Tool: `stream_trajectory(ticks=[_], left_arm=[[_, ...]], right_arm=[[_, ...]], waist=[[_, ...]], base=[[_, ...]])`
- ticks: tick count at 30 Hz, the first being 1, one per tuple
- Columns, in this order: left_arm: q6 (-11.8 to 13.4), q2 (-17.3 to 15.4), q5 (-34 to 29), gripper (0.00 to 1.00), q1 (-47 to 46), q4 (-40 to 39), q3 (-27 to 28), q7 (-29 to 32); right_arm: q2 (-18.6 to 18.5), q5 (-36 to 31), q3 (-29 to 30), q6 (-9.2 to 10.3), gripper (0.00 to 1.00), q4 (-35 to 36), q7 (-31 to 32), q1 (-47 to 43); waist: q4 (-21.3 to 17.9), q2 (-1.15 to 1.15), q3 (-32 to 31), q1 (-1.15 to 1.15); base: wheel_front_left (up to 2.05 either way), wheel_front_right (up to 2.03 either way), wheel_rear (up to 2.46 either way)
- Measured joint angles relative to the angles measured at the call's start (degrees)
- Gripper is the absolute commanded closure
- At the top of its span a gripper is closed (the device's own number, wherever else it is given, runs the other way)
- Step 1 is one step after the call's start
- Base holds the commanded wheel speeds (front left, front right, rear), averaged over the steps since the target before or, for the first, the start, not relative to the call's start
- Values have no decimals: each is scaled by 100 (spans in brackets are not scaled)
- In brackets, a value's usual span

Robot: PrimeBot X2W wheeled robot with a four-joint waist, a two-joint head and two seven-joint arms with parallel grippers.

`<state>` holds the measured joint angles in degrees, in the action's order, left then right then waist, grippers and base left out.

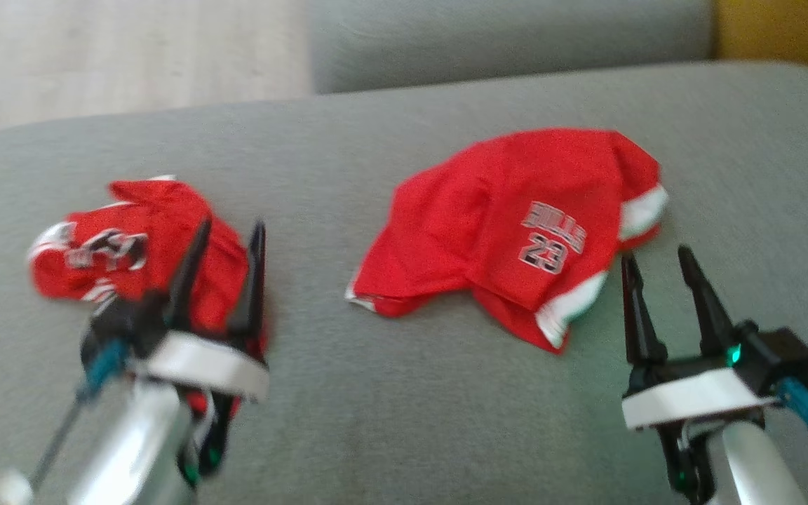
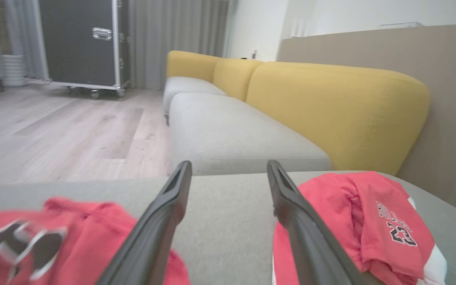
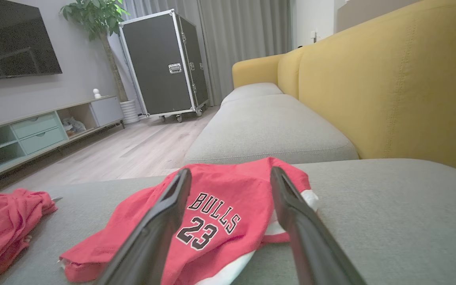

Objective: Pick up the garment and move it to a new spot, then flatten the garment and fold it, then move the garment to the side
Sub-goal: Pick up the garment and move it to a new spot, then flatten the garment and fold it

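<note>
Two red garments lie on the grey sofa seat [image 1: 411, 407]. A crumpled red jersey [image 1: 155, 210] sits at the left, with my left gripper [image 1: 231, 226] open just over its near right edge and nothing between the fingers. In the left wrist view that jersey [image 2: 81, 229] lies blurred at the lower left, beside the open left gripper [image 2: 228, 166]. A red "BULLS 23" garment [image 1: 488, 224] with white trim lies loosely folded at the centre right. My right gripper [image 1: 656, 256] stands open just short of its near right corner. In the right wrist view the open right gripper [image 3: 231, 172] points at this garment [image 3: 228, 198].
The sofa's yellow backrest [image 3: 390, 79] runs along the right. A second grey seat [image 1: 502, 35] lies beyond the cushion, and wooden floor [image 1: 95, 56] lies past its far left edge. A black wheeled case [image 3: 160, 63] and a low cabinet [image 3: 34, 130] stand across the room.
</note>
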<state>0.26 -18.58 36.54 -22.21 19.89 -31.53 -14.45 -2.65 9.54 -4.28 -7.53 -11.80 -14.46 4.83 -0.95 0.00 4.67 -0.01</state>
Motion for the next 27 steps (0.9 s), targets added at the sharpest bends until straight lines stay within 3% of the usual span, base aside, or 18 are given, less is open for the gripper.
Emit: stream_trajectory(ticks=[5, 9, 21, 27], left_arm=[[235, 316, -190, 0, 1202, -646, 463, 1], [269, 580, -412, 0, 1818, -921, 805, 1], [-179, 995, -962, 0, 1906, -988, 1194, 0], [-341, 1184, -1098, 0, 1796, -883, 1371, 0]], right_arm=[[4, -4, 25, 0, 0, -104, 0, -294], [5, -5, 54, 0, 0, -134, 0, -380], [7, -431, 33, 0, 0, -157, 0, -434], [1, -1428, -426, 0, 0, -880, 444, 286]], waist=[[404, 0, -309, 0], [575, 0, -495, -1], [951, 0, -493, 0], [1219, 0, -204, 1]], base=[[0, 0, 0], [0, 0, 0], [0, 0, 0], [0, 0, 0]])
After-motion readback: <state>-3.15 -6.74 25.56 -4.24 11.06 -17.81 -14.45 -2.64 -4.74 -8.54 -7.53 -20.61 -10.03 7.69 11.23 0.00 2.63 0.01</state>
